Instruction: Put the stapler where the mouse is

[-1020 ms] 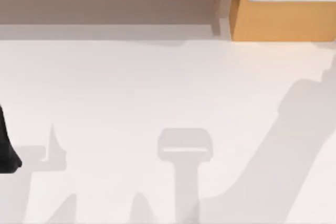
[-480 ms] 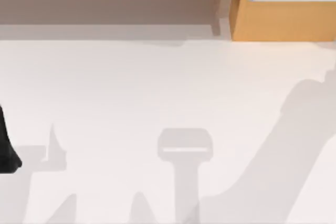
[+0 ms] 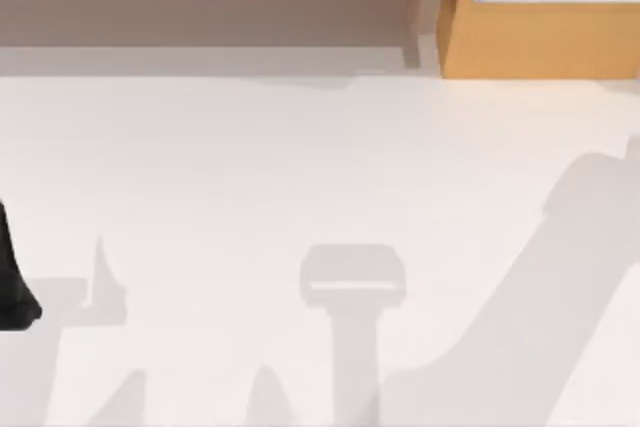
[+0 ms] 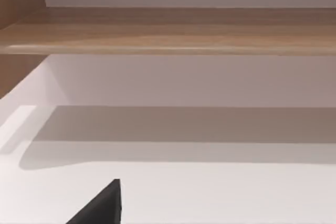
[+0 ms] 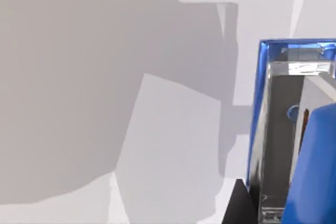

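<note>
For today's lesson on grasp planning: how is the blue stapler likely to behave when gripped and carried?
The stapler looks rigid, with a hard blue shell and a metal strip, so it probably won't flex. Its glossy surfaces may be slippery between fingers. Its two hinged parts could swing apart if gripped by one alone.

Top view overlooks table [image 3: 300,147]; wrist cameras hover close.

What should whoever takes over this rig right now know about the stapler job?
Left arm: parked at the table's left edge.
Right end effector: right beside the stapler; grip unconfirmed.
Stapler: close in the right wrist view, with its silver underside strip facing the camera.
Done: stapler reached.
Left: confirm the hold, carry it to the target spot and set it down.
</note>
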Robot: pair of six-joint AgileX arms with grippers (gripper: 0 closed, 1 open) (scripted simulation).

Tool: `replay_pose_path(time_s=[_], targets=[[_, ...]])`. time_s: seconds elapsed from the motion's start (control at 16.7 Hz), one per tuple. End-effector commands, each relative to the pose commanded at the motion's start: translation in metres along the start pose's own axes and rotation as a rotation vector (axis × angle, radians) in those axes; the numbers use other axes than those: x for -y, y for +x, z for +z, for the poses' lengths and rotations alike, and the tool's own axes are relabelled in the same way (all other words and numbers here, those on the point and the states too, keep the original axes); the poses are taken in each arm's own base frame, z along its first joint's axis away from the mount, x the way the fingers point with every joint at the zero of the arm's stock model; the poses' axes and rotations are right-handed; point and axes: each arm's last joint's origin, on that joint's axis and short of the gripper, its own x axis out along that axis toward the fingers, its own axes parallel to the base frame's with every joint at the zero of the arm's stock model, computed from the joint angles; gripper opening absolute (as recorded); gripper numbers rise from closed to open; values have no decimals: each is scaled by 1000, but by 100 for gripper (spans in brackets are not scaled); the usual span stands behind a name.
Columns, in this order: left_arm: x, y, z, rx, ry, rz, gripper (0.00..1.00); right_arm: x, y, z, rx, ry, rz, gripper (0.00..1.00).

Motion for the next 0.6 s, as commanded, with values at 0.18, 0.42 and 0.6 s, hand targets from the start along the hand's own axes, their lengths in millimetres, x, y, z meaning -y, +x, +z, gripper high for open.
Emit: replay_pose_path(time_s=[0.18,0.42,0.6], targets=[[0,0,0,0,0,0,100,2,-2,3,46,6,-2,0],[0,0,0,0,0,0,100,4,5,8,83,10,12,0],[0,0,0,0,0,0,100,3,15,8,67,9,25,0]])
